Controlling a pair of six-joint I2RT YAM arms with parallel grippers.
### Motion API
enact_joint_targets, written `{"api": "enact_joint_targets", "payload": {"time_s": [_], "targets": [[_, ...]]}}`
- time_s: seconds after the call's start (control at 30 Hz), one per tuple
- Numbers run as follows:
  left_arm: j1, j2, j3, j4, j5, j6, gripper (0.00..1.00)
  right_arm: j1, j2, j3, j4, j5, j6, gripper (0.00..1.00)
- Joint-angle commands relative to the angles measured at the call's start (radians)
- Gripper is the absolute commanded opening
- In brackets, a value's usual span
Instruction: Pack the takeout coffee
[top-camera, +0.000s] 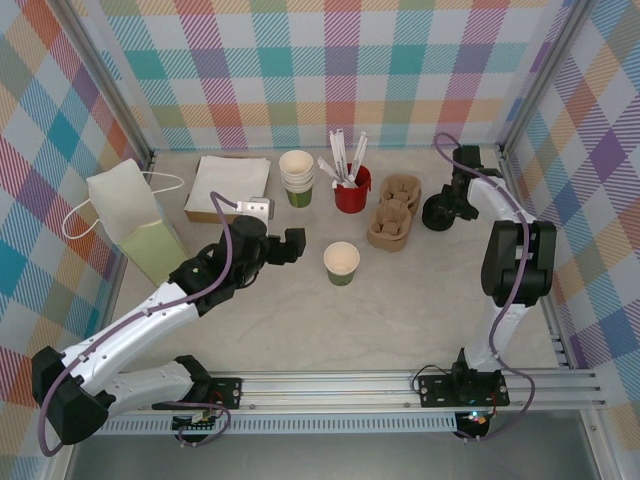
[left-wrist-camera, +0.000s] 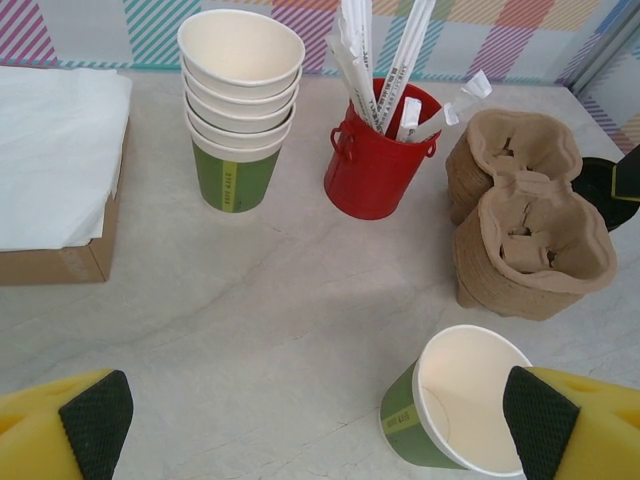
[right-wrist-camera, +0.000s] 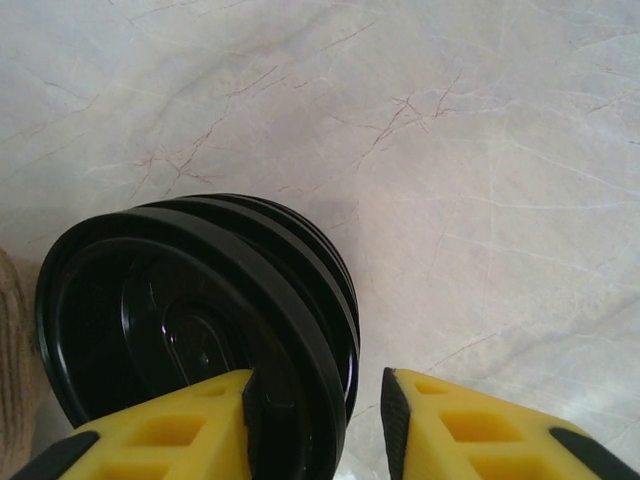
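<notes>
The takeout coffee cup (top-camera: 341, 262), olive-green with a cream inside, stands upright mid-table with no lid on it. My left gripper (top-camera: 297, 243) hovers just left of it, open wide; in the left wrist view the cup (left-wrist-camera: 405, 428) sits against the inner side of the right fingertip (left-wrist-camera: 540, 425), apart from the left one. A stack of black lids (top-camera: 438, 213) lies at the back right. My right gripper (right-wrist-camera: 315, 415) straddles the stack's rim (right-wrist-camera: 190, 300): one pad rests on the top lid, the other stands outside with a small gap.
A pale paper bag (top-camera: 135, 220) stands at the left wall. Along the back are a box of white paper (top-camera: 228, 185), a stack of lidless green cups (top-camera: 297, 175), a red cup of white sticks (top-camera: 351, 190) and brown cup carriers (top-camera: 393, 212).
</notes>
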Motion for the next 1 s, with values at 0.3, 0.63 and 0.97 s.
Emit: {"api": "enact_joint_targets", "payload": {"time_s": [0.3,0.63,0.97], "targets": [[-0.017,0.02,0.009,0.021,-0.018,0.024,0.97,-0.012,0.044,0.051,-0.026,-0.022,0.006,0.22],[-0.017,0.022,0.017,0.021,-0.016,0.023,0.97,-0.013,0.03,0.045,-0.037,-0.017,0.0,0.11],[-0.017,0.022,0.031,0.021,0.011,0.009,0.97,-0.014,-0.048,0.01,-0.033,-0.005,-0.012,0.09]]}}
